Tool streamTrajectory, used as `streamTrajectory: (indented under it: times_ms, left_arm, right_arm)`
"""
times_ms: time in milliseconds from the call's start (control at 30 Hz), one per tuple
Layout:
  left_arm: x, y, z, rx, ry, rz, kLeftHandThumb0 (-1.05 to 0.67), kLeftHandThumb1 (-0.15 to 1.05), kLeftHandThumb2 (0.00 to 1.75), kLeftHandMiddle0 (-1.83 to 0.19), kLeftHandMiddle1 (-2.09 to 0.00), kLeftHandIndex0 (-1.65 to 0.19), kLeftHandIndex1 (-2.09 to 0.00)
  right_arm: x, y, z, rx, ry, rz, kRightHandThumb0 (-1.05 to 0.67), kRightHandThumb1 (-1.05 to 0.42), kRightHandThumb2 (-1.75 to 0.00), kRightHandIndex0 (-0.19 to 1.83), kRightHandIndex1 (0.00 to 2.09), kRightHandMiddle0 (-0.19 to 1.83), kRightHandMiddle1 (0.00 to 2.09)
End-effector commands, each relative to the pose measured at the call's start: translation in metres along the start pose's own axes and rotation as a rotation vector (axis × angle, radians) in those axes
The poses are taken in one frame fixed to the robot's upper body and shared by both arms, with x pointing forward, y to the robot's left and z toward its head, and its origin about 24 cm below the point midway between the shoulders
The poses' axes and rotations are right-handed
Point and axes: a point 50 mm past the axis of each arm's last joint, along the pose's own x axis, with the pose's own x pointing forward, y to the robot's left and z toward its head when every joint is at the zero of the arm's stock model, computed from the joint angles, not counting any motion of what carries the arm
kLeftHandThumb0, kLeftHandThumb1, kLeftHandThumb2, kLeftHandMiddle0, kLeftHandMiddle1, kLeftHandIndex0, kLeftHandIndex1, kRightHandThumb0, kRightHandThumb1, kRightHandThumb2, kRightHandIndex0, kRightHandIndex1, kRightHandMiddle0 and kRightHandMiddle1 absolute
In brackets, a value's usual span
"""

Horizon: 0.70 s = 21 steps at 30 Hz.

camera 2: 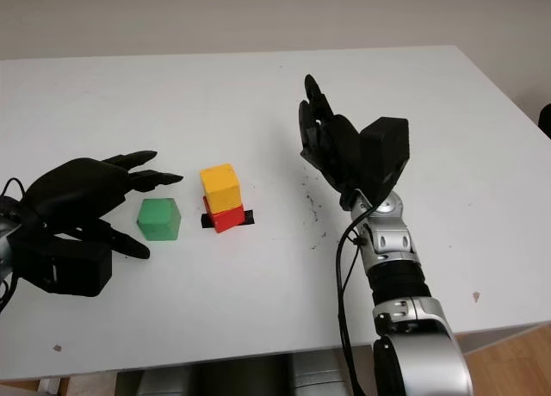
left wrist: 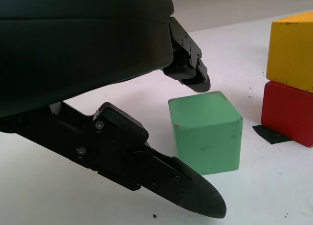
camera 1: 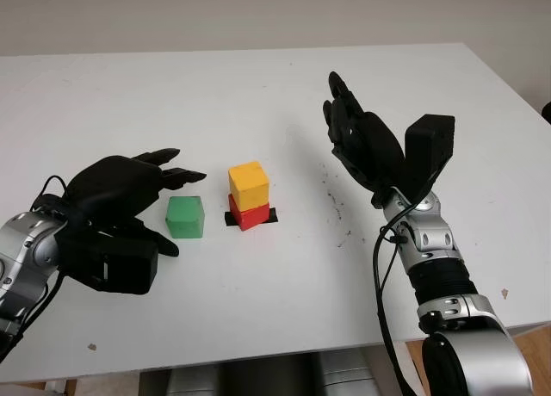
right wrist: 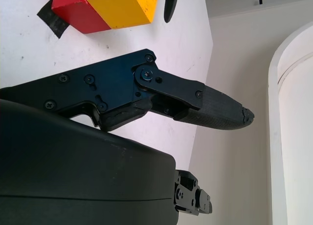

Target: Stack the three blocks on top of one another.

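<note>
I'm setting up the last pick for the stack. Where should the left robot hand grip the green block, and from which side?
Grip the green block across two opposite upright faces, coming from its left, where the open left robot hand is. It sits flat, apart from the yellow block on the red block.
</note>
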Motion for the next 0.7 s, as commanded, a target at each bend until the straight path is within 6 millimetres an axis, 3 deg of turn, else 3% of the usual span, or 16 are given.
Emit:
streamTrajectory:
  times_ms: [0,33,133,667]
  left_arm:
    - [-0.001,-0.0054,-0.0002,-0.006,-0.004,0.012,-0.88,0.88,0.05,-0.17,-0.06,-0.16,-0.83]
    - [-0.0012,-0.0066,-0.0002,-0.007,-0.006,0.019,-0.87,0.89,0.06,-0.19,-0.06,-0.08,-1.03]
    - [-0.0016,-0.0084,-0.0006,-0.013,-0.011,0.031,-0.84,0.91,0.06,-0.21,-0.06,-0.02,-1.25]
    - [0.0013,-0.0132,0.0018,0.116,-0.02,0.074,-0.68,0.97,0.06,-0.29,-0.1,-0.16,-1.46]
  right_arm:
    - [-0.0001,-0.0009,0.0058,-0.008,-0.021,0.0,-0.74,-1.05,-0.76,-0.19,0.0,-0.19,0.0]
    - [-0.0001,-0.0009,0.0059,-0.008,-0.021,0.001,-0.74,-1.05,-0.76,-0.19,0.0,-0.19,0.0]
    - [-0.0002,-0.0009,0.0061,-0.008,-0.023,0.006,-0.74,-1.05,-0.75,-0.19,0.0,-0.19,0.0]
    - [-0.0003,-0.0018,0.0069,-0.008,-0.033,0.001,-0.72,-1.05,-0.73,-0.19,0.0,-0.19,0.0]
